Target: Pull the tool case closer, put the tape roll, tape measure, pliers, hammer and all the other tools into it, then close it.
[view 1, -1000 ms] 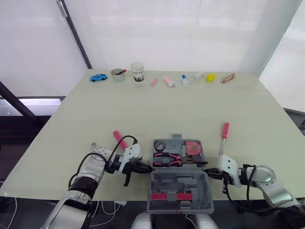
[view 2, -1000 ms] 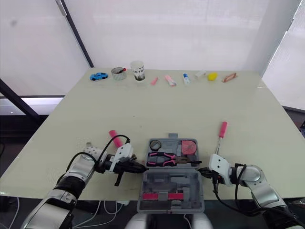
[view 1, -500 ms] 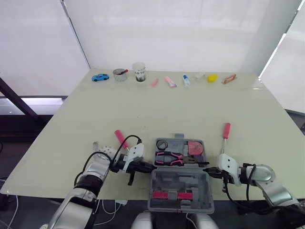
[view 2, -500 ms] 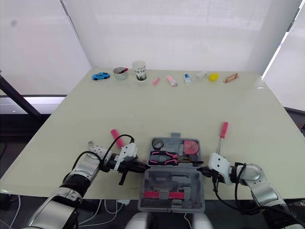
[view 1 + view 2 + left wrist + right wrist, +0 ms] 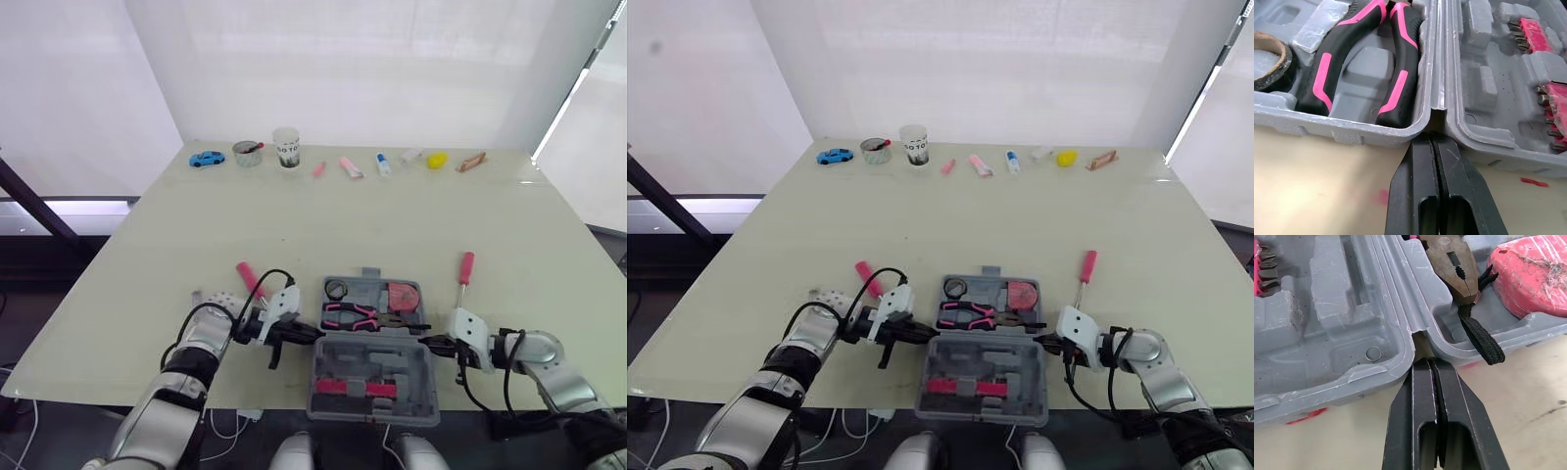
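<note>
The tool case lies open at the near edge of the table, about midway between left and right. Its tray is on the far side and its lid on the near side, reaching past the table edge. In the tray are seated the tape roll at the far left, the pliers with pink and black handles along the near side, and the red tape measure at the right. A row of pink bit holders is carried in the lid.

The left gripper is set at the left end of the hinge and the right gripper at the right end. Each has its two black fingers pressed flat together, with nothing clasped between them and the tips at the gap where tray and lid meet.

Outside the case, a pink-handled screwdriver lies just to the right, and a pink handle lies to the left, beside the left arm; which tool it belongs to cannot be told. Along the far edge stands a row of small items, among them a blue toy car and a cup.
</note>
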Available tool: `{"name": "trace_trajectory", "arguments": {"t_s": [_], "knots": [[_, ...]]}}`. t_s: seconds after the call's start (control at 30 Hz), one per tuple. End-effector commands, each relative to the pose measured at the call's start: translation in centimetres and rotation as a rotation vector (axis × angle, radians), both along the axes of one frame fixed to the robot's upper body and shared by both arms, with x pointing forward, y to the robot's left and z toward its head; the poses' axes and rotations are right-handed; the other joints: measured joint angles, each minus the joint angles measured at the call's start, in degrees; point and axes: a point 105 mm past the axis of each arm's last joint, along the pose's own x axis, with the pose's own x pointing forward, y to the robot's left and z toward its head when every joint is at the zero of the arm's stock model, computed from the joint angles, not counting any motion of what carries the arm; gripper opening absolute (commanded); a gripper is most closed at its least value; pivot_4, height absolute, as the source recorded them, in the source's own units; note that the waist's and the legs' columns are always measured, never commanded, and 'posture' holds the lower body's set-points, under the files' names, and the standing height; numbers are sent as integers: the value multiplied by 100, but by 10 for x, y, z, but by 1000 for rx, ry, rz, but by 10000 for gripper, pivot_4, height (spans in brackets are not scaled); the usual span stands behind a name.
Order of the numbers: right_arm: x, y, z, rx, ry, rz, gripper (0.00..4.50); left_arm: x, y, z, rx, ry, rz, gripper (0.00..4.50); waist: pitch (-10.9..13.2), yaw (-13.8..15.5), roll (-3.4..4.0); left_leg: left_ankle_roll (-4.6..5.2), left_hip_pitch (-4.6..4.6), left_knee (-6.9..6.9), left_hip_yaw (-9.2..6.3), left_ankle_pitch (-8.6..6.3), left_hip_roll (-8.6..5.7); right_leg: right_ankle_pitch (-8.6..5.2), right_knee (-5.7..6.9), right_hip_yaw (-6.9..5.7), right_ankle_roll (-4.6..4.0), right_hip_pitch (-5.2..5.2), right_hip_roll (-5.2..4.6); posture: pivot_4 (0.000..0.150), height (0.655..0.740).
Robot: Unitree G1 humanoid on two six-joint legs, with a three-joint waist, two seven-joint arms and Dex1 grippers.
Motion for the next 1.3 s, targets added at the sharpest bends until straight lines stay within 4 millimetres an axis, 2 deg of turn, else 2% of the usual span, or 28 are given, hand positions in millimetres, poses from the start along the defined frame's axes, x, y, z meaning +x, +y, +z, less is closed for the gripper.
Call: {"name": "trace_trajectory", "arguments": {"t_s": [0.03, 0.47, 0.87, 1.03, 1.3], "knots": [[10, 10, 17, 42, -84, 18, 0, 8, -10, 11, -33, -51, -12, 558, 0, -4, 0, 0, 0, 0, 0, 0, 0, 0, 0, 0, 0, 0, 0, 1500, 7400], [24, 22, 19, 61, -121, -1, 0, 20, -8, 15, -18, -72, 21, 558, 0, -23, 0, 0, 0, 0, -2, 0, 0, 0, 2, -1, 0, -1, 2, 1500, 7400], [20, 35, 18, 82, -128, -4, 0, 17, -7, 19, -49, -57, 23, 558, 0, -37, 0, 0, -2, -1, -2, 0, 1, 0, 2, 0, 0, -3, 2, 1500, 7400], [18, 36, 18, 84, -123, 0, 0, 15, -15, 22, -43, -58, 15, 558, 1, -34, 1, 0, -4, -2, -2, 0, 1, 0, 0, 0, -1, -4, 3, 1500, 7400], [19, 42, 20, 97, -131, -6, 0, 16, -18, 20, 6, -40, 113, 558, 1, -31, 1, 0, -3, -2, -2, 0, 1, 0, 2, 1, 0, -4, 3, 1500, 7400]]}}
